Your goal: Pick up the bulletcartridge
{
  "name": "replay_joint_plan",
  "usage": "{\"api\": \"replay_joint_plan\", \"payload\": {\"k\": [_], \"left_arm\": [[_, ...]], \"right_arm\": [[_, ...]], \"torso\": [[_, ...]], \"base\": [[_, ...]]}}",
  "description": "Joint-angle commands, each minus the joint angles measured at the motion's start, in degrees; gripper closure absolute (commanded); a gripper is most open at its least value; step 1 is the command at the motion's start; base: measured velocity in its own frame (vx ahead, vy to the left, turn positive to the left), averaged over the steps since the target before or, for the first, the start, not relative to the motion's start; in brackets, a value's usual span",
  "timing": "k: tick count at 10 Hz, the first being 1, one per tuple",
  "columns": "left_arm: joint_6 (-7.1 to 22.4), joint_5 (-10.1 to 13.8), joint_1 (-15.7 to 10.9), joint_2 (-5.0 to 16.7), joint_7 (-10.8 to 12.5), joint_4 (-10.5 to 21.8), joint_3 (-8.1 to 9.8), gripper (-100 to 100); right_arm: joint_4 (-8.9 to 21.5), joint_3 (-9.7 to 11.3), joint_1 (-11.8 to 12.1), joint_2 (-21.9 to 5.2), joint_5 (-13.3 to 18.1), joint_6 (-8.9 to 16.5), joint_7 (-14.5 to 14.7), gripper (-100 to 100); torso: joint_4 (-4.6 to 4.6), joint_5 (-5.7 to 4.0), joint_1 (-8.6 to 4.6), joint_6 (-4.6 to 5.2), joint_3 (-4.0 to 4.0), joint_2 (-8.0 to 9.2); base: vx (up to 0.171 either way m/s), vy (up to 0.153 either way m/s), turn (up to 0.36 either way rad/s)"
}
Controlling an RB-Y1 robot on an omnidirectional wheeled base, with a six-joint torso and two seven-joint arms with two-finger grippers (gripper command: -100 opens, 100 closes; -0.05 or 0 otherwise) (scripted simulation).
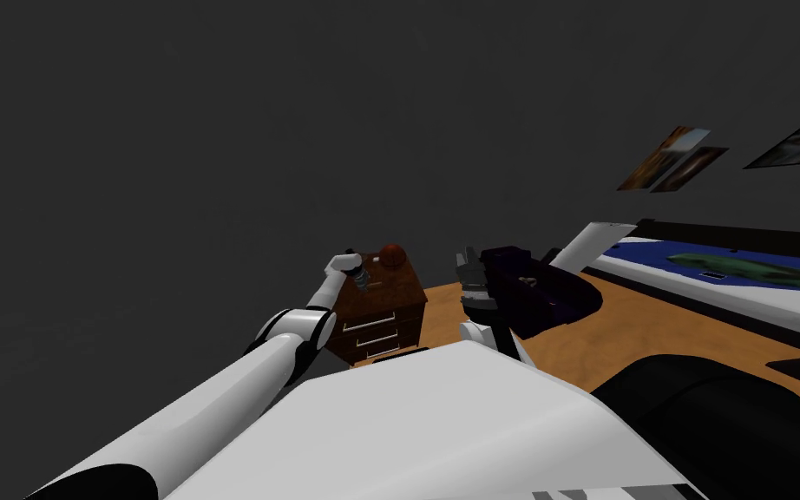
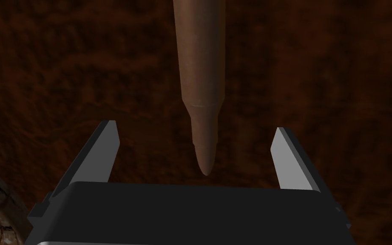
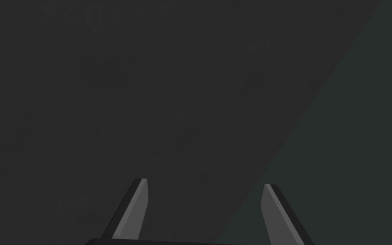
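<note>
A long copper-brown bullet cartridge [image 2: 201, 85] lies on the dark reddish-brown top of a small nightstand [image 1: 394, 299]. Its pointed tip faces my left gripper [image 2: 195, 136], which stands open close over the top with the tip between its two fingers, neither touching it. In the head view my left gripper [image 1: 360, 276] hangs over the nightstand's top near its left edge. My right gripper [image 3: 203, 195] is open with nothing between its fingers; in the head view the right gripper [image 1: 469, 265] is held up to the right of the nightstand.
A round reddish-brown object [image 1: 391, 254] sits at the back of the nightstand top. A dark purple chair [image 1: 539, 291] stands to the right on the wooden floor, a bed with a blue cover [image 1: 719, 269] beyond it. A dark wall runs behind.
</note>
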Motion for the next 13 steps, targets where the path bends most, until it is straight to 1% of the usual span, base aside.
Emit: {"api": "replay_joint_plan", "payload": {"k": [1, 2, 4, 5, 6, 10, 11, 12, 13], "left_arm": [[0.0, 0.0, 0.0, 0.0, 0.0, 0.0, 0.00, 0], [-1.8, -0.4, 0.8, -0.4, -0.3, 1.0, -0.07, -100], [-3.6, -0.9, 1.7, -0.8, -0.6, 1.9, -0.13, -100], [-2.6, -0.7, 1.5, -0.7, -0.3, 1.2, -0.11, -100], [-2.8, -0.7, 1.5, -0.7, -0.4, 1.3, -0.12, 100], [-2.8, -0.7, 1.5, -0.7, -0.4, 1.3, -0.10, 100], [-2.8, -0.7, 1.5, -0.7, -0.4, 1.3, -0.10, 0], [-1.1, -0.3, 0.5, -0.3, -0.2, 0.6, -0.04, 100], [0.0, 0.0, 0.0, 0.0, 0.0, 0.0, 0.00, 100]], "right_arm": [[0.0, 0.0, 0.0, 0.0, 0.0, 0.0, 0.0, 0], [0.0, 0.0, 0.0, 0.0, 0.0, 0.0, 0.0, 0], [0.0, 0.0, 0.0, 0.0, 0.0, 0.0, 0.0, 0], [0.0, 0.0, 0.0, 0.0, 0.0, 0.0, 0.0, 0], [0.0, 0.0, 0.0, 0.0, 0.0, 0.0, 0.0, 0], [0.0, 0.0, 0.0, 0.0, 0.0, 0.0, 0.0, 0], [0.0, 0.0, 0.0, 0.0, 0.0, 0.0, 0.0, 0], [0.0, 0.0, 0.0, 0.0, 0.0, 0.0, 0.0, 0], [0.0, 0.0, 0.0, 0.0, 0.0, 0.0, 0.0, 0]], "torso": [[0.00, 0.00, 0.00, 0.00, 0.00, 0.00], [0.01, 0.01, 0.04, 0.00, 0.03, 0.05], [0.00, 0.02, 0.06, 0.00, 0.00, 0.00], [0.00, 0.02, 0.05, 0.00, -0.01, -0.01], [0.01, 0.01, 0.06, 0.00, 0.02, 0.02], [-0.01, 0.02, 0.08, 0.01, 0.01, 0.03], [0.00, 0.02, 0.08, 0.01, 0.01, 0.03], [0.00, 0.02, 0.08, 0.01, 0.01, 0.03], [0.04, 0.01, 0.09, 0.00, 0.06, 0.10]], "base": [[0.000, 0.000, 0.000], [0.017, -0.002, -0.031], [0.026, -0.004, -0.021], [0.011, -0.003, -0.003], [0.000, 0.000, 0.000], [0.000, 0.000, 0.000], [0.000, 0.000, 0.000], [-0.018, 0.005, 0.035], [-0.031, 0.008, 0.036]]}}
